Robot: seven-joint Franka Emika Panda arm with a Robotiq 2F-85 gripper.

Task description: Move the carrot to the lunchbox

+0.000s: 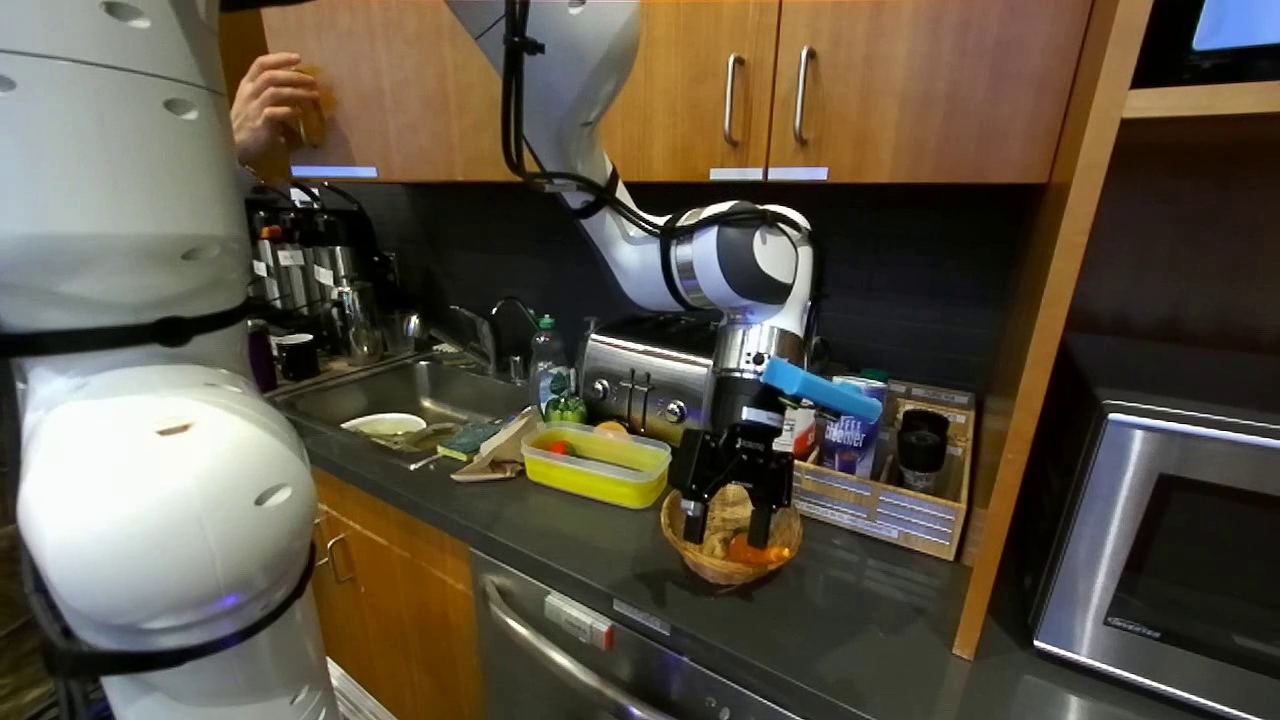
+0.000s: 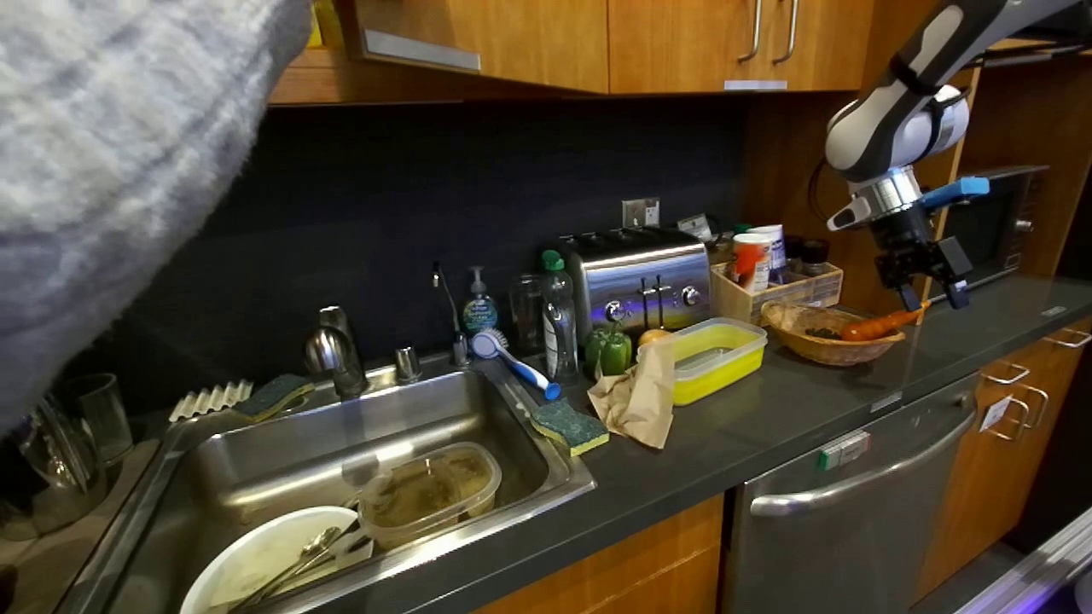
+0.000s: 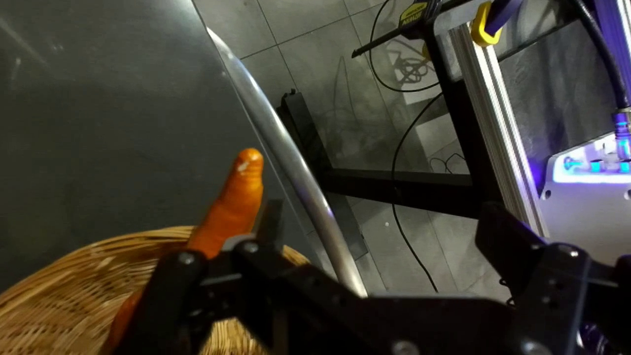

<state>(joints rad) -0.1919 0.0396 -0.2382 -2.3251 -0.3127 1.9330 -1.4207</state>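
The carrot (image 2: pixel 879 326) is orange and lies in the round tan wicker basket (image 2: pixel 823 351), its tip sticking out over the rim. In an exterior view the carrot (image 1: pixel 752 552) and the basket (image 1: pixel 722 573) show below my gripper (image 1: pixel 727 527). My gripper (image 2: pixel 935 296) is open, its fingers wide apart with nothing between them. In the wrist view the carrot (image 3: pixel 229 209) lies beside the left finger, outside the gap of the gripper (image 3: pixel 384 227); part of it is hidden behind the finger. The yellow-green lunchbox (image 1: pixel 590 482) stands left of the basket; it also shows in an exterior view (image 2: pixel 721 377).
A toaster (image 2: pixel 648 281) and a wooden organizer (image 1: pixel 880 510) with jars stand behind. A brown paper bag (image 2: pixel 640 396), a green pepper (image 2: pixel 608 351) and a sponge (image 2: pixel 570 426) lie near the sink (image 2: pixel 358 418). A person's hand (image 1: pixel 268 105) is by the cabinet. The counter's front edge is close.
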